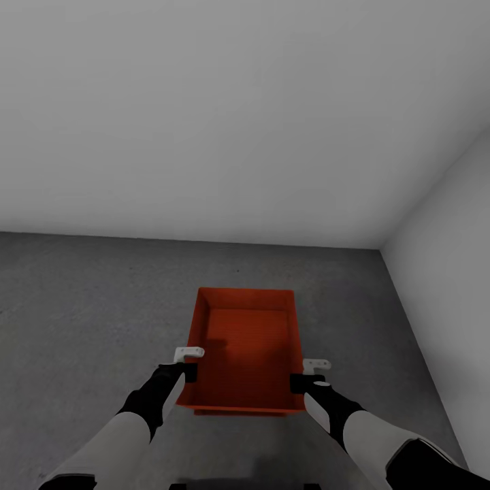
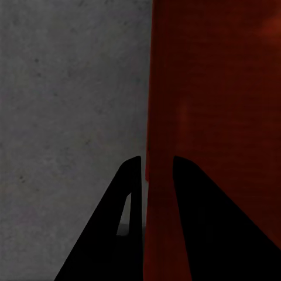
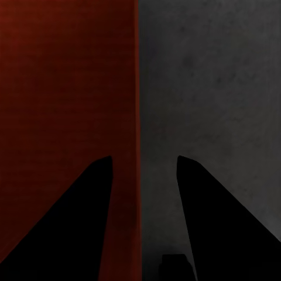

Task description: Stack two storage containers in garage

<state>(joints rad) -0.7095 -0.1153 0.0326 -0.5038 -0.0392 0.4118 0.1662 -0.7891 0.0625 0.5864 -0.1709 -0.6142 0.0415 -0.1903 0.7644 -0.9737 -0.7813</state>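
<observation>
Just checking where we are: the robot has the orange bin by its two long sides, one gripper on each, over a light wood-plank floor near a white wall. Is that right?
Not quite. The floor under the orange bin is mottled grey concrete, not light wood plank; the head view shows it. The rest holds: the left gripper and right gripper sit one on each long side, with a white wall ahead.

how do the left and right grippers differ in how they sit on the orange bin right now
The left gripper straddles the bin's left wall with its fingers close together, so it looks shut on the wall. The right gripper straddles the bin's right wall with a wider gap, the wall near its inner finger and grey floor showing beside it, so it looks open. In the head view, both sit at the bin's near end, one on each side.
</observation>
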